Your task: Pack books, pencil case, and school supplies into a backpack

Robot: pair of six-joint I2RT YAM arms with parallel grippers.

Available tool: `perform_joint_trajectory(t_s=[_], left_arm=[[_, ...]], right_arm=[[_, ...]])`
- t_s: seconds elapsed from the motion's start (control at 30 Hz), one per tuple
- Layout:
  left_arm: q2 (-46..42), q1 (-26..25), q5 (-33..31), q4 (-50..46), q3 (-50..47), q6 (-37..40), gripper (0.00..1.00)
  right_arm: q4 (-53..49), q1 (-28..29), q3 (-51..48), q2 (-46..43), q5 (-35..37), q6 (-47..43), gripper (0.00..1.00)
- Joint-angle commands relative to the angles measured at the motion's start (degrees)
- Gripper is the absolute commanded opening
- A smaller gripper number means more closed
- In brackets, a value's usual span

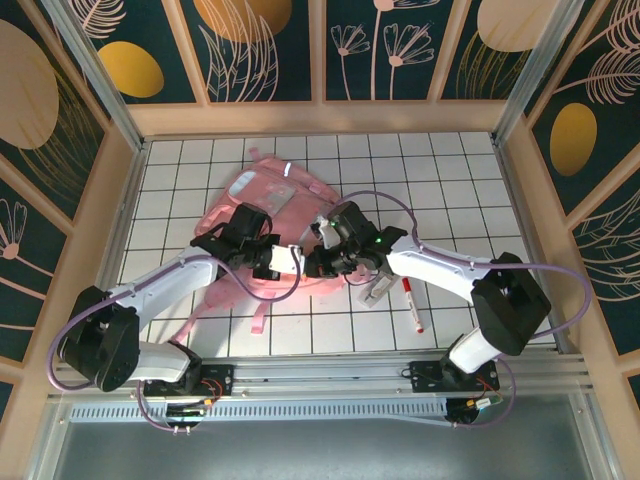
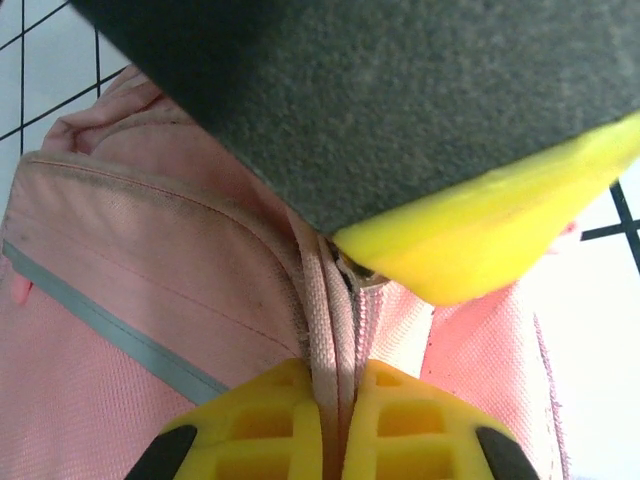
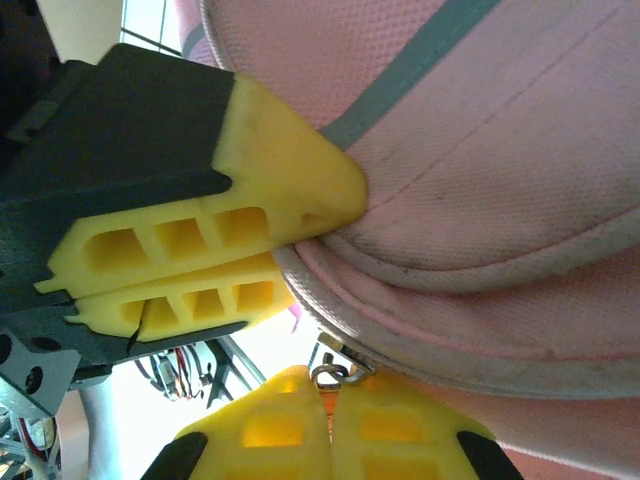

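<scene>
Your left tool (image 2: 337, 385) pinches a zip seam (image 2: 335, 300) of the backpack (image 1: 262, 195); your right tool (image 3: 331, 392), just right, clamps the zip pull (image 3: 332, 366).

The top camera looks steeply down from above and behind the arm bases (image 1: 200, 380) over the whole surface (image 1: 450, 200). The wrist cameras look along the left tool (image 2: 335, 380) and right tool (image 3: 332, 385), pressed close to the backpack (image 2: 150, 260), sharing its zip seam (image 2: 330, 310).
</scene>
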Motion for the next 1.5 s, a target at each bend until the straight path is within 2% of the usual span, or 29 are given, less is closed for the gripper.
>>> perform_joint_trajectory(t_s=[0.0,0.17,0.27,0.37,0.43,0.53,0.63,0.67,0.73,0.77,0.8,0.83,0.87,0.93,1.03,1.13,1.27,1.47], left_arm=[[-1.9,0.2,-4.8,-2.2,-2.4,4.4,0.0],[-6.1,0.3,-3.9,0.2,-7.0,5.8,0.0],[-7.1,0.3,-4.7,-0.4,-8.4,6.4,0.0],[-9.7,0.4,-8.2,1.8,-11.8,6.9,0.0],[-12.3,1.9,-8.6,6.1,-14.5,6.8,0.0],[-14.0,5.9,-6.4,6.6,-14.7,8.2,0.0],[-12.9,6.2,-6.4,2.1,-10.8,9.6,0.0],[-12.3,6.2,-5.9,0.7,-9.7,9.6,0.0],[-11.7,6.2,-4.6,-0.5,-8.8,8.5,0.0],[-11.6,6.2,-3.4,-0.5,-8.5,6.8,0.15],[-11.8,6.1,-2.1,-0.7,-8.2,5.2,0.37],[-12.4,6.2,0.0,-1.7,-7.6,3.3,0.52],[-13.3,6.1,2.2,-3.0,-6.8,1.3,0.6],[-15.2,5.8,7.4,-5.3,-5.3,-1.9,0.68],[-16.6,2.5,11.9,-2.4,-6.5,-7.9,0.7],[-15.7,-0.1,12.6,4.9,-7.9,-16.7,0.69],[-13.0,-0.4,10.3,8.9,-6.3,-24.5,0.64],[-11.9,-0.4,7.7,8.5,-7.0,-27.6,0.65]], right_arm=[[-7.2,-3.9,1.3,-1.1,2.8,-2.7,0.0],[-14.0,-15.0,-2.5,-0.5,1.9,-7.8,0.0],[-14.1,-21.0,-3.2,0.4,-0.3,-10.8,0.0],[-14.0,-26.0,-2.5,3.1,-1.3,-12.5,0.0],[-13.8,-27.0,-1.7,4.1,-2.8,-13.6,0.0],[-13.2,-25.7,-1.8,2.7,-6.9,-14.2,0.0],[-14.3,-22.7,-2.2,-1.2,-5.8,-14.2,0.0],[-14.5,-21.2,-1.9,-2.6,-3.9,-14.3,0.06],[-14.4,-17.7,-0.8,-5.3,0.1,-16.2,0.3],[-14.4,-16.0,0.2,-6.3,2.9,-18.2,0.35],[-14.4,-14.5,1.0,-6.8,4.9,-20.2,0.36],[-14.3,-13.7,1.9,-7.1,6.5,-22.6,0.37],[-13.9,-13.6,2.2,-7.3,7.5,-25.1,0.39],[-12.3,-13.7,2.0,-7.9,8.9,-33.1,0.42],[-8.9,-14.4,1.7,-7.3,9.3,-45.0,0.45],[-10.9,-15.2,5.9,-1.8,7.3,-50.0,0.48],[-16.8,-14.5,12.5,5.5,4.1,-52.4,0.52],[-19.0,-11.9,16.4,10.5,3.6,-50.9,0.51]])
